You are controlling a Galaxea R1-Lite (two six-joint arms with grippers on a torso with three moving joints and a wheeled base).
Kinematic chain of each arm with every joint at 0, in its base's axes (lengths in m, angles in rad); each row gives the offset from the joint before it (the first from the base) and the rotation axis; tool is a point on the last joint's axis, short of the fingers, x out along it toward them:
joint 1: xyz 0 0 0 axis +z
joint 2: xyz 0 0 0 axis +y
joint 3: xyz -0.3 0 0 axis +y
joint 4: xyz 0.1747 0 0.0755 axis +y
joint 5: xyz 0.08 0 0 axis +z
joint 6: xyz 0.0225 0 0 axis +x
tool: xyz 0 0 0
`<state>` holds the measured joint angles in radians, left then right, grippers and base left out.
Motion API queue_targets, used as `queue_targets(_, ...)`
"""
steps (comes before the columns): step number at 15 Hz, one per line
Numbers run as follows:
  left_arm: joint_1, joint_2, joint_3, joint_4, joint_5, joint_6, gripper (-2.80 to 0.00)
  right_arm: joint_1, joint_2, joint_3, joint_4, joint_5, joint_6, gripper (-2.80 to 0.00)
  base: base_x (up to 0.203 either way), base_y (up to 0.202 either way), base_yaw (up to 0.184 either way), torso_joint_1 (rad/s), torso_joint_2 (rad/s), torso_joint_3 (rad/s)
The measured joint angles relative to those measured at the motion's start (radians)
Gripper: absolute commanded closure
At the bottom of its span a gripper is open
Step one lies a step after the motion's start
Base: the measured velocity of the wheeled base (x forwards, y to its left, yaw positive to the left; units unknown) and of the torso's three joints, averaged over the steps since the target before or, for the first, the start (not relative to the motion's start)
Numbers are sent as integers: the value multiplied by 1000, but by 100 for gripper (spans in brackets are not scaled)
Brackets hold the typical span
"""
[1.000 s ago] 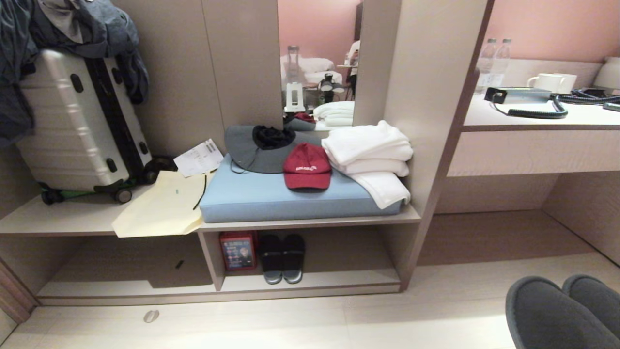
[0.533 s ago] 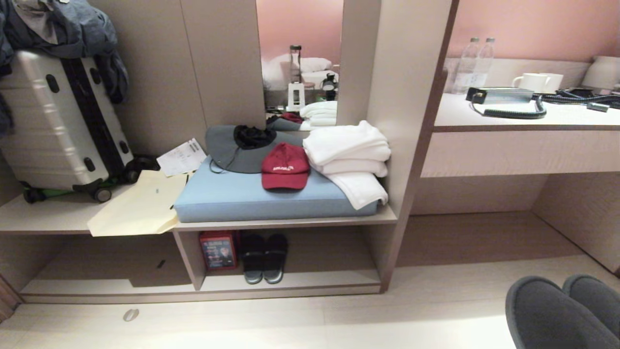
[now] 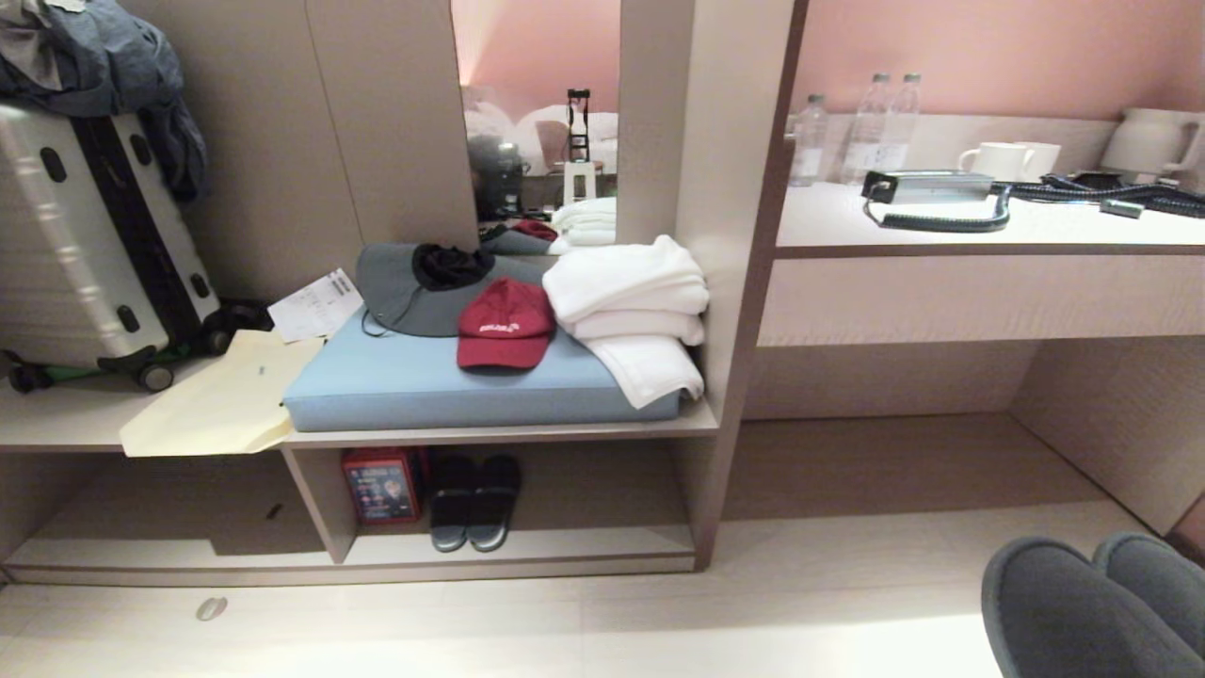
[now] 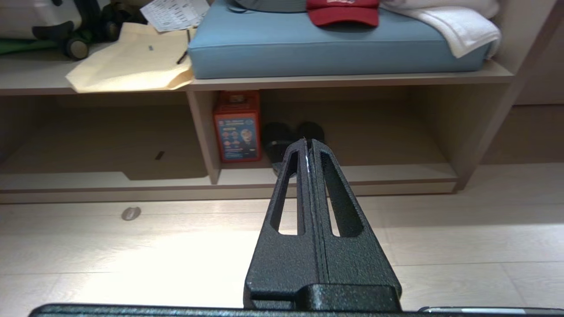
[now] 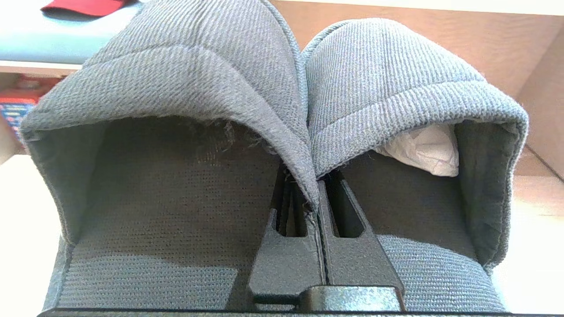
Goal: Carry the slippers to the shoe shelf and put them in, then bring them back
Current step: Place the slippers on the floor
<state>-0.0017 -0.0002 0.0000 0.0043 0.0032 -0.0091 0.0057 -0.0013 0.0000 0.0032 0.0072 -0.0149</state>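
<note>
The grey-blue slippers point(image 3: 1092, 612) hang at the lower right of the head view, side by side over the pale floor. In the right wrist view my right gripper point(image 5: 310, 193) is shut on the slippers point(image 5: 282, 88), pinching the two bands' inner edges together. White paper stuffing point(image 5: 423, 149) shows inside one of them. The shoe shelf point(image 3: 527, 560) lies ahead to the left, well apart from the slippers. A vertical divider point(image 3: 315, 499) splits it. My left gripper point(image 4: 307, 141) is shut and empty, pointing steeply down in front of the shoe shelf point(image 4: 374, 176).
A darker slipper pair point(image 3: 473, 504) and a red box point(image 3: 381, 485) stand in the shelf next to the divider. Above it a blue cushion point(image 3: 424, 386) carries a red cap point(image 3: 504, 325) and white towels point(image 3: 626, 301). A desk point(image 3: 979, 235) is at the right, a suitcase point(image 3: 85, 245) at the left.
The whole head picture has slid left, so the camera has moved right. The slippers keep their place at the lower right. Both arms are moving along with the camera.
</note>
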Motion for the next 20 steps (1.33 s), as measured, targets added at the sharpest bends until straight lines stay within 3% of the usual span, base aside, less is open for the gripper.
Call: queue_targets(20, 0, 0, 0, 0, -1, 0, 0, 0, 0, 0, 0, 0, 0, 0, 0, -195, 2, 2, 1, 2)
